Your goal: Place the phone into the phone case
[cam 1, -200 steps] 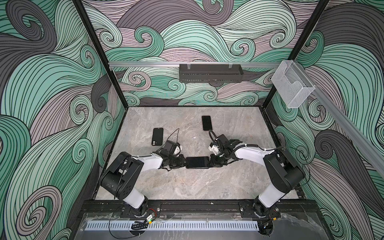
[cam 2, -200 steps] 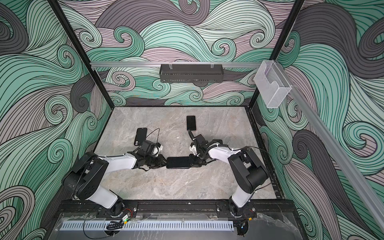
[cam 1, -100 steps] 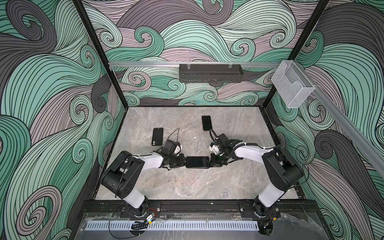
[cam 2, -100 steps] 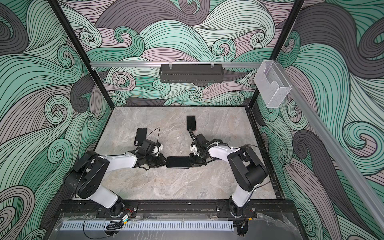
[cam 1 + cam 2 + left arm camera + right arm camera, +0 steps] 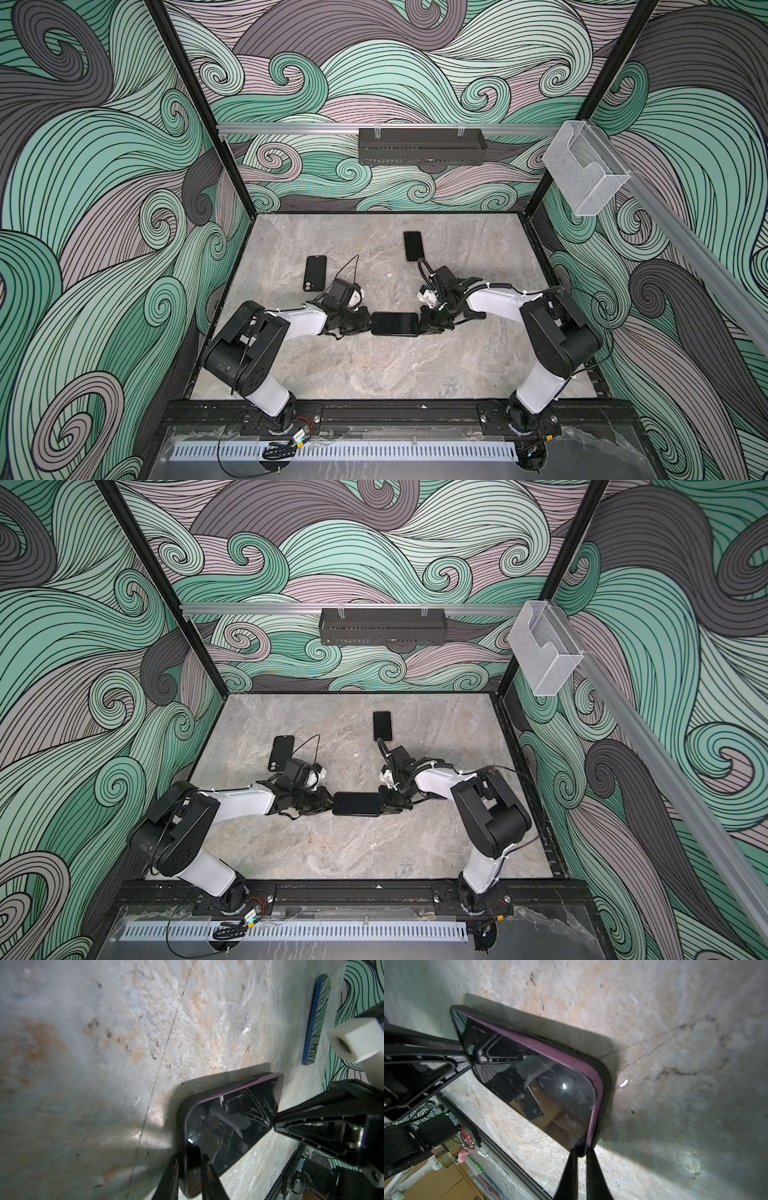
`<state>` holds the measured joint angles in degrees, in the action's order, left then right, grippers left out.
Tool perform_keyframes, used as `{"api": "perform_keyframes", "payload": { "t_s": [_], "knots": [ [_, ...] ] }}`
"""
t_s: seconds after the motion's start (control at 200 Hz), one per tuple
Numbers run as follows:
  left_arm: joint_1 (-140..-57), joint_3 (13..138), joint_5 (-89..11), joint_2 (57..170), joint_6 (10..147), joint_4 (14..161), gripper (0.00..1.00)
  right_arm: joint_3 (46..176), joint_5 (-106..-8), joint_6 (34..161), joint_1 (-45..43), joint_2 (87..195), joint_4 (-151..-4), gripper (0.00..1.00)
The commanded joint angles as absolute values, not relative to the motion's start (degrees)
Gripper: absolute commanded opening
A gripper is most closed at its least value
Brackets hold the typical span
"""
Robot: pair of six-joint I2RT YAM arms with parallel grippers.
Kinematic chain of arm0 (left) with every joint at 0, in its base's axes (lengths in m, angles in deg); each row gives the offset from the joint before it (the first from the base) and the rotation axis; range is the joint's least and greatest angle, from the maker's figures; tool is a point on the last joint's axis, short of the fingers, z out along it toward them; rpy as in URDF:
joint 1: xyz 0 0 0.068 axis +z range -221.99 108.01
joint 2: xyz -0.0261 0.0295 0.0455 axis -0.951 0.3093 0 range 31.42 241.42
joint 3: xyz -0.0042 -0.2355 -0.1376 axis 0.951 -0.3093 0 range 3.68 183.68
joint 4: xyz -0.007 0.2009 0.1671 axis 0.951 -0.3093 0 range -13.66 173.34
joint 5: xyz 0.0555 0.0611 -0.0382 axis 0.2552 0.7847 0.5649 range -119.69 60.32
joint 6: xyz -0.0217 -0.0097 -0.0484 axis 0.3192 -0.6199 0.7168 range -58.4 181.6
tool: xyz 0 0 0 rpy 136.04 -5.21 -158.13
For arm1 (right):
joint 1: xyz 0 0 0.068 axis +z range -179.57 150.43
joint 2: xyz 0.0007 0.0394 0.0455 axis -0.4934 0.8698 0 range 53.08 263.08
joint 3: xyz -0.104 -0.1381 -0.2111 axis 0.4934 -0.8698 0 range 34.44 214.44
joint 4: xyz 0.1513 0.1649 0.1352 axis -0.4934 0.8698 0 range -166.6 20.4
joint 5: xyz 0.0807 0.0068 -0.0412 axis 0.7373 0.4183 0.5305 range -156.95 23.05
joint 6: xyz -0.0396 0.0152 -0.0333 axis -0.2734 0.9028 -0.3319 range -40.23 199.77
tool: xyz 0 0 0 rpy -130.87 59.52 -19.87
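A phone (image 5: 395, 323) with a dark glass face and a purple edge lies screen-up inside a black phone case (image 5: 606, 1076), crosswise near the middle of a grey marbled table (image 5: 374, 374). In the right wrist view the purple edge shows as a band above the case rim along one long side, so the phone looks mostly in but perhaps not pressed fully home there; the other long side cannot be judged. The left gripper (image 5: 368, 324) has its fingers (image 5: 207, 1176) nearly closed, pinching one short end of the cased phone through its thickness. The right gripper (image 5: 422, 324) is pinched tight on the opposite short end, by a corner. What seems left is to seat that raised side and let go. Farther back, well apart, lie a blue-edged handset (image 5: 413, 246) and a dark handset or case (image 5: 314, 273) with a camera ring showing.
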<state>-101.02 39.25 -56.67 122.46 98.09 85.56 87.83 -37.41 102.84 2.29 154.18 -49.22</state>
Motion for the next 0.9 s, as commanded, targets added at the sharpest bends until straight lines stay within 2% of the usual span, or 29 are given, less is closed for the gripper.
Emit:
{"api": "perform_keyframes", "payload": {
  "t_s": [0.0,0.28,0.605,0.77,0.896],
  "knots": [
    [-103.5,40.2,-60.3,125.3,97.4,86.1,0.22,84.4,-45.3,103.1,5.8,164.1,-59.0,0.09],
    [-103.5,40.0,-58.3,124.6,98.0,85.4,0.22,85.1,-50.8,103.0,6.2,163.3,-55.6,0.09],
    [-103.5,41.4,-50.9,121.7,98.4,79.9,0.22,88.1,-62.9,100.7,7.5,154.0,-45.2,0.13],
    [-103.5,42.3,-49.0,119.8,98.4,78.1,0.28,89.3,-61.6,99.5,7.4,149.0,-43.7,0.16],
    [-103.4,43.3,-48.3,119.0,98.1,76.6,0.36,90.9,-57.3,98.5,6.8,146.1,-43.1,0.21]
  ]
}}
